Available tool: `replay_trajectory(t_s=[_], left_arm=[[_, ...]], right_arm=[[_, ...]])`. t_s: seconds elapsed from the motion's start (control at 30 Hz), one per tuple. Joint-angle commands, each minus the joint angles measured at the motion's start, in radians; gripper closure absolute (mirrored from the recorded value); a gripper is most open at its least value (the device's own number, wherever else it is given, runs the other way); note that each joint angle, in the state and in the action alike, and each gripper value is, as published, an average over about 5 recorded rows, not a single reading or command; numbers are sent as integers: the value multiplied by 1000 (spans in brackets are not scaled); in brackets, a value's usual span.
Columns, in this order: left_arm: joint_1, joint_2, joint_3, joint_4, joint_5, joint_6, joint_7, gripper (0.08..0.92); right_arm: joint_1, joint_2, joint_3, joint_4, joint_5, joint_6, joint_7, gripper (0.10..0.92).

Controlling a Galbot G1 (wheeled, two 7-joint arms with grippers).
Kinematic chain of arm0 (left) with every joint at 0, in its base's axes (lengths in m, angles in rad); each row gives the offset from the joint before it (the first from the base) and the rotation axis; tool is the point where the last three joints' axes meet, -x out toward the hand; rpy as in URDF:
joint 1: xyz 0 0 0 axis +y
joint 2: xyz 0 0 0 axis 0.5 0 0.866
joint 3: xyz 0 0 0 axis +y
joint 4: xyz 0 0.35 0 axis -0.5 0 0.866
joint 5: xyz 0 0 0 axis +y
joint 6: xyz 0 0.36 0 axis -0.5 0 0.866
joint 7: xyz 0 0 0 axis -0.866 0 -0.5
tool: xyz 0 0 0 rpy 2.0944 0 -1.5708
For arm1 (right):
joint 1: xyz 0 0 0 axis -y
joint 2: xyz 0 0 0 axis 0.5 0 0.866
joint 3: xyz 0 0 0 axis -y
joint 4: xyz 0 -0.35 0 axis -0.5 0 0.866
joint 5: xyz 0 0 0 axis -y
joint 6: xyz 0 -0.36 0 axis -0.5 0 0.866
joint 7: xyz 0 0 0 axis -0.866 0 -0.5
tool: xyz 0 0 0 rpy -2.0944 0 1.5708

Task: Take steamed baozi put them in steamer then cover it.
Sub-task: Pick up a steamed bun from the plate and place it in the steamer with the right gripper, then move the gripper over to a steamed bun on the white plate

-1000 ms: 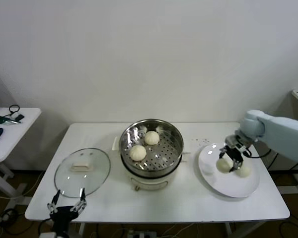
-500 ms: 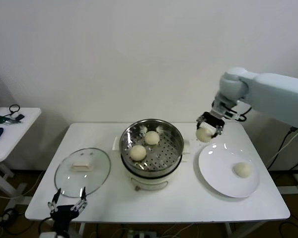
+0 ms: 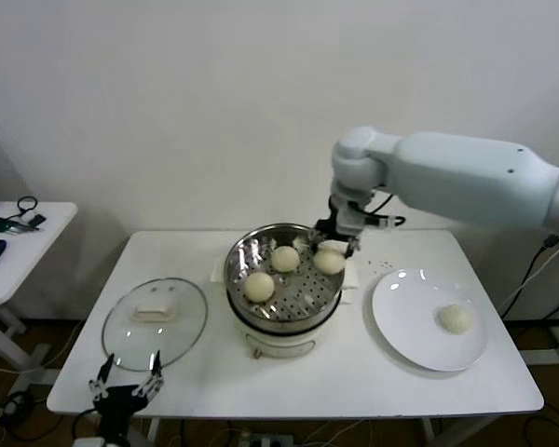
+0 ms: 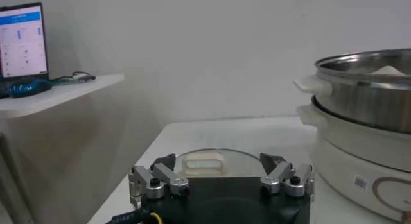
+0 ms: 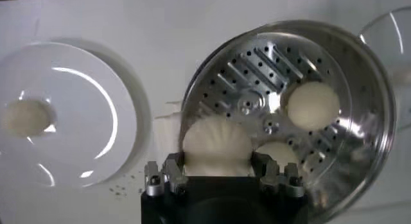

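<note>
Now the right gripper (image 3: 333, 253) hangs over the right rim of the steamer (image 3: 284, 279), its jaws clamped on one steamed baozi (image 5: 217, 146). Two more baozi (image 3: 259, 286) sit on the perforated tray inside, toward its left and far side. A fourth bun (image 3: 456, 318) lies alone on the white plate (image 3: 405, 326) to the right. The glass cover (image 3: 155, 323) lies flat on the table (image 3: 354, 382) left of the steamer. Just near of it, at the table's near edge, the left gripper (image 3: 126, 386) waits with jaws spread wide.
</note>
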Motion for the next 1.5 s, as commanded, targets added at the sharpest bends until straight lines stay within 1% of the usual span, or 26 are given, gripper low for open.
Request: replay_trajectory(t_s=[0.03,0.67,0.77,0.93,1.1,1.27,1.33,1.4,1.5], left_arm=[[0,1,-4,6,-8,-4,1,177],[-11,5,-8,24,-15,-5,1,177],[-11,5,-8,24,-15,-5,1,177],[-14,4,-7,24,-13,-3,0,177],[-16,3,-5,20,-11,-1,0,177],[-17,5,-5,15,-9,1,-1,177],[-17,6,-6,14,-8,2,-1,177],[-15,7,-6,11,-7,2,0,177],[-13,11,-6,9,-7,1,0,177]], right_arm=[[-122,159,33,-12,-120,54,8,347],[-184,164,24,-17,-185,78,32,344],[-178,158,21,-11,-170,60,30,318],[-166,145,20,-2,-142,37,28,221],[-137,117,40,-5,-130,39,28,203],[-74,41,43,-6,-86,32,32,202],[-43,-9,33,-12,-51,7,56,202],[6,-64,-7,-9,-23,-64,127,203],[108,-143,-151,2,127,-239,245,203]])
